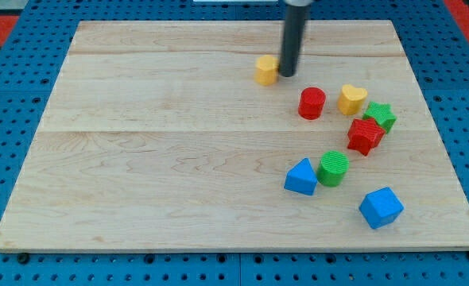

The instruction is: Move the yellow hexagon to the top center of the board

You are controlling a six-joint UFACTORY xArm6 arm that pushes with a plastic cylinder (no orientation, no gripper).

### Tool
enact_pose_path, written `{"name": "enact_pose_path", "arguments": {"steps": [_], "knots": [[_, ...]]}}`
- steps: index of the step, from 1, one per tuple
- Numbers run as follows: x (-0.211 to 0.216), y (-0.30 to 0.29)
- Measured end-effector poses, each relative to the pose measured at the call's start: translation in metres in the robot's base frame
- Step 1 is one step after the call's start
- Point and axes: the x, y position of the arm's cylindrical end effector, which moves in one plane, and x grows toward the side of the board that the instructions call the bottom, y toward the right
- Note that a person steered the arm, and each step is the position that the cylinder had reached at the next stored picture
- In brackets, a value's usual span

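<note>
- Blocks cluster low on the view's right — blue ones (301,177), green cylinder (332,168), red star (366,135), well clear of the work.
- Board (139,159) is bare pale wood elsewhere.
- Yellow hexagon (266,70) sits near top centre, slightly right.
- My tip (286,75) — a bare rod, holding nothing — touches the hexagon's right side, so a leftward push looks natural.

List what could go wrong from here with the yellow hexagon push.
1. My tip sits right beside the yellow hexagon, on its right; too long a push from there could send it toward the view's left, past centre.
2. The contact looks off-centre, so the hexagon may rotate or slip off my tip.
3. Swinging around its lower side brings my tip nearer the red cylinder, which I might nudge.
</note>
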Motion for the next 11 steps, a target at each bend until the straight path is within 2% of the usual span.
{"name": "enact_pose_path", "arguments": {"steps": [2, 4, 6, 8, 9, 10, 11], "knots": [[0.013, -0.083], [-0.016, -0.109], [-0.014, -0.179], [-0.042, -0.126], [-0.081, -0.123], [-0.085, -0.125], [-0.067, -0.124]]}}
